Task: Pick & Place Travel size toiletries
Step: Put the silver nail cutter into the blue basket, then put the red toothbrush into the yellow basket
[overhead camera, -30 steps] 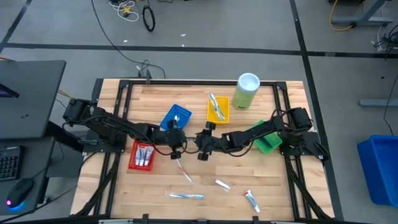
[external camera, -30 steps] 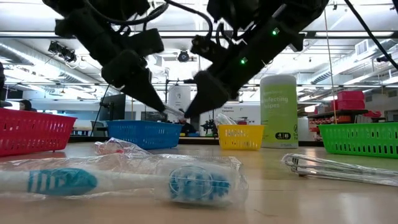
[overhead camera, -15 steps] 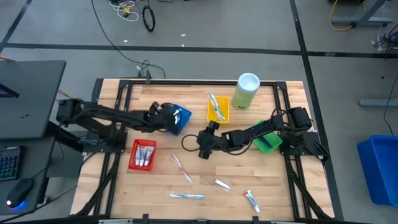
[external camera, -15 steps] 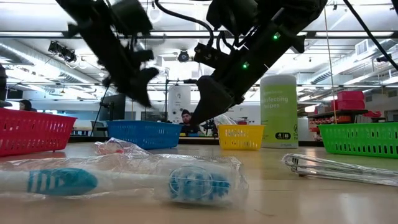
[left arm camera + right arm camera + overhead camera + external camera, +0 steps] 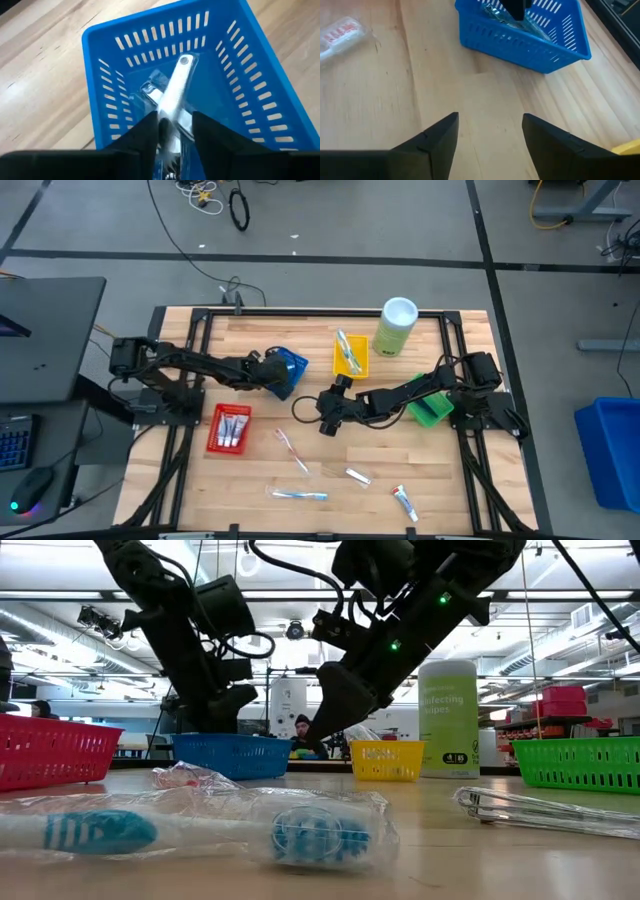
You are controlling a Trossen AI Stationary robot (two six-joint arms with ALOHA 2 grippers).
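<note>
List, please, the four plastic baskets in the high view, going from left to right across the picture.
Red basket → blue basket, with the left gripper over it → yellow basket → green basket.

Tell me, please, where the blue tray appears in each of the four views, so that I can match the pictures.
High view: the blue tray lies left of centre, under the left gripper.
Low view: left of centre, far back, below the left arm.
Left wrist view: fills the picture, a wrapped white item inside.
Right wrist view: far side of the table.
Shared landmark: the yellow tray, beside it.
</note>
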